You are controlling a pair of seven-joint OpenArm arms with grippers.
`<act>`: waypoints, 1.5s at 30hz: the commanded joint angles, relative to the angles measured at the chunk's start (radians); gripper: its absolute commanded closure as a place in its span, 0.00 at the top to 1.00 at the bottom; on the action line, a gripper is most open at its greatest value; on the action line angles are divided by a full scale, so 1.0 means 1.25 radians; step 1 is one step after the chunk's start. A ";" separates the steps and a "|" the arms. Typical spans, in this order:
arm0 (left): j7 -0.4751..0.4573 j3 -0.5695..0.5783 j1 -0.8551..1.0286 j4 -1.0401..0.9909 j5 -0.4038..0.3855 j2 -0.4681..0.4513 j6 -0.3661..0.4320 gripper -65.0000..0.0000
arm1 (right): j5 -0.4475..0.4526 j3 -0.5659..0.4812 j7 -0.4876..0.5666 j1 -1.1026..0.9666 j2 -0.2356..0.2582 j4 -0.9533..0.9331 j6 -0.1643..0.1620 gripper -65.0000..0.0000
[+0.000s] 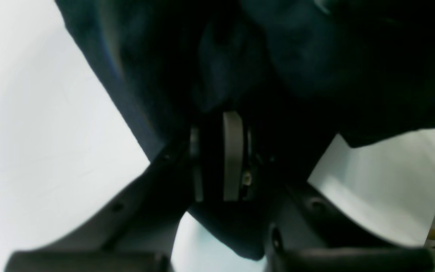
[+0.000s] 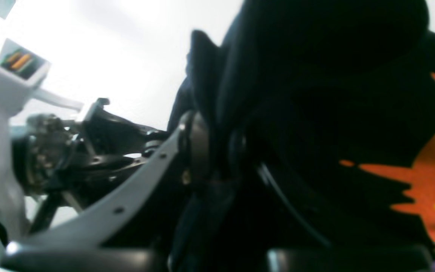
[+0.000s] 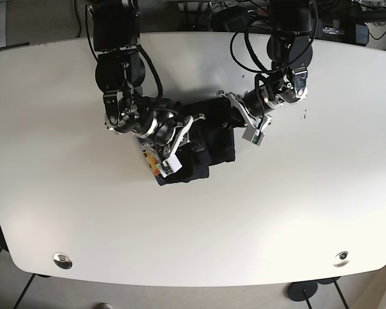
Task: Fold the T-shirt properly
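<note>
Background. A large white surface (image 3: 296, 212) with rounded corners fills most of the base view, evenly lit and matte. Two round metal fittings are set into it near its front edge, one at the front left corner (image 3: 62, 260) and one at the front right corner (image 3: 340, 258). Beyond the surface's front edge lies a grey tiled floor (image 3: 6, 283) with a dark round foot (image 3: 302, 293) resting on it. Behind the surface's far edge, dark cables (image 3: 235, 16) are bundled.
</note>
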 commanded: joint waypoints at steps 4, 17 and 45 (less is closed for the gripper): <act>0.001 -0.004 -0.008 0.073 -0.007 -0.002 -0.004 0.09 | 0.018 -0.061 0.021 0.021 -0.002 0.042 0.001 0.65; 0.139 -0.344 0.077 0.319 0.001 -0.102 -0.012 0.09 | 0.021 0.048 0.021 -0.072 -0.001 0.216 0.004 0.80; 0.140 0.105 0.042 0.406 0.003 -0.058 -0.004 0.08 | 0.015 0.095 0.031 0.178 0.029 -0.023 0.002 0.66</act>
